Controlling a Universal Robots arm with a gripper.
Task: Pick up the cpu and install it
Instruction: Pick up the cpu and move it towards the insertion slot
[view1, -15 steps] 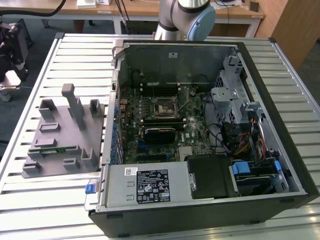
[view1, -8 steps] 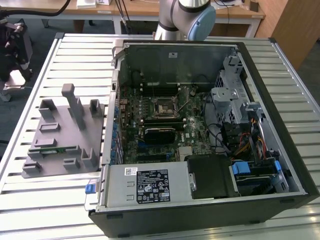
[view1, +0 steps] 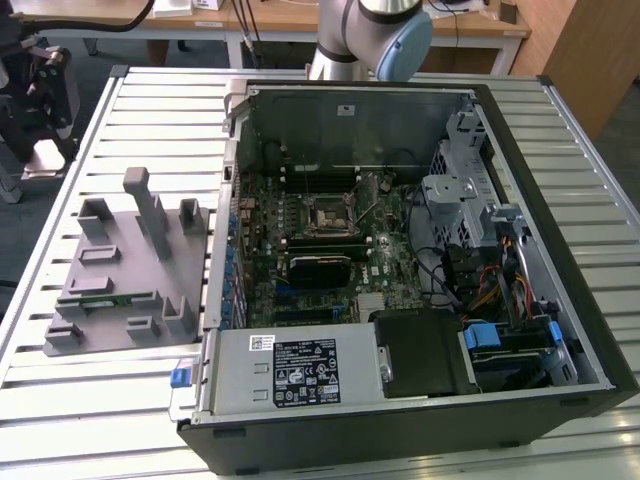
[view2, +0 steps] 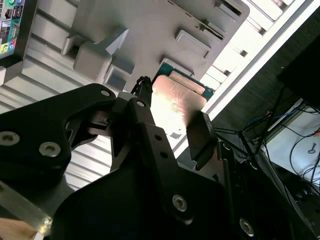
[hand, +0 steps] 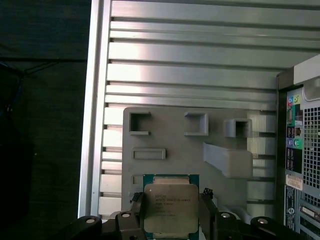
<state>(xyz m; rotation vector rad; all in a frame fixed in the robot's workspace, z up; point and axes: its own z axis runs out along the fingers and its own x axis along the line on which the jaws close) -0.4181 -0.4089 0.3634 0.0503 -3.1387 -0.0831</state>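
- The gripper (hand: 171, 201) is closed on the cpu (hand: 171, 210). Its two black fingers (hand: 207, 209) press on two opposite sides of it.
- There is one cpu. It is a flat square with a shiny silver metal top and a thin green rim. There are small dark letters on the top, but they are too small to read.
- In both wrist views the grey tray (hand: 180, 150) lies behind the cpu, and the cpu hangs over one edge of it.
- The tray is dull grey plastic. In the first wrist view I count three small square frames in a row on it, one flat long frame and one slanted block.
- In the exterior view the tray sits on the bench (view1: 100, 410), on the exterior view's left of the computer case (view1: 400, 435). One long green memory stick (view1: 105, 298) lies in the tray.
- The bench is made of long silver metal slats.
- The case is one open black box. Inside is a green board (view1: 390, 270) with one square black socket (view1: 327, 215) in the middle.
- A silver metal box (view1: 230, 375) at the near side has a small white label and a large black label with white print, too small to read.
- The grey and blue arm (view1: 375, 30) shows at the far side.
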